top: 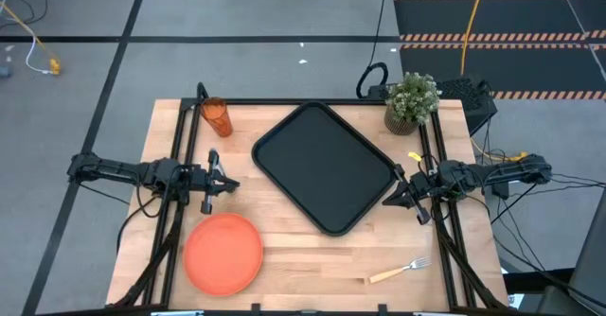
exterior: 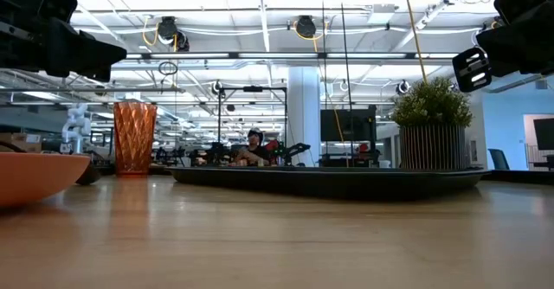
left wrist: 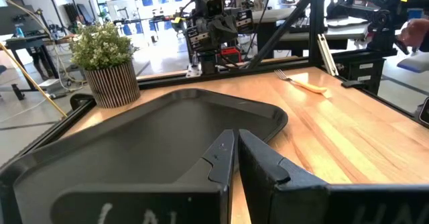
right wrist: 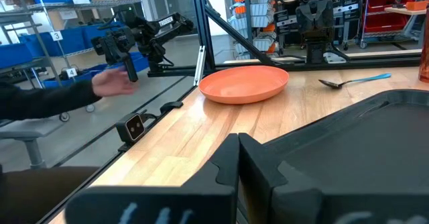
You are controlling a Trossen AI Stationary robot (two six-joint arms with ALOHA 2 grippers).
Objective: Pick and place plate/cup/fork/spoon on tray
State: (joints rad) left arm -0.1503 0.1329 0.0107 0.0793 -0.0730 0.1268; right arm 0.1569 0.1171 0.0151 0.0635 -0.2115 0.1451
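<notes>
- Nearest the front edge, the orange plate (top: pixel 222 252) lies flat on the bare wood at the left, and the tan-handled fork (top: pixel 400 271) lies at the right; both are well apart from the tray.
- Mid-table, the left gripper (top: pixel 225 184) hangs above the wood between plate and cup, clenched on nothing.
- Opposite it, the right gripper (top: pixel 396 195) hangs just beside the tray's right corner, also clenched and empty.
- The blue-handled spoon (right wrist: pixel 355 81) lies on the wood under the left arm, near the plate.
- The black tray (top: pixel 324 166) sits angled at the centre, with nothing on it.
- At the far left corner stands the ribbed amber cup (top: pixel 217 117); at the far right, a potted plant (top: pixel 410 99).
- Risks, as I judge them: the flat plate offers little edge, so fingers may slide it instead of lifting it.
- The slim fork and spoon could slip or pivot in a pinch.
- The cup may tip if nudged off-centre.
- The right arm could bump the tray's rim and shift it.
</notes>
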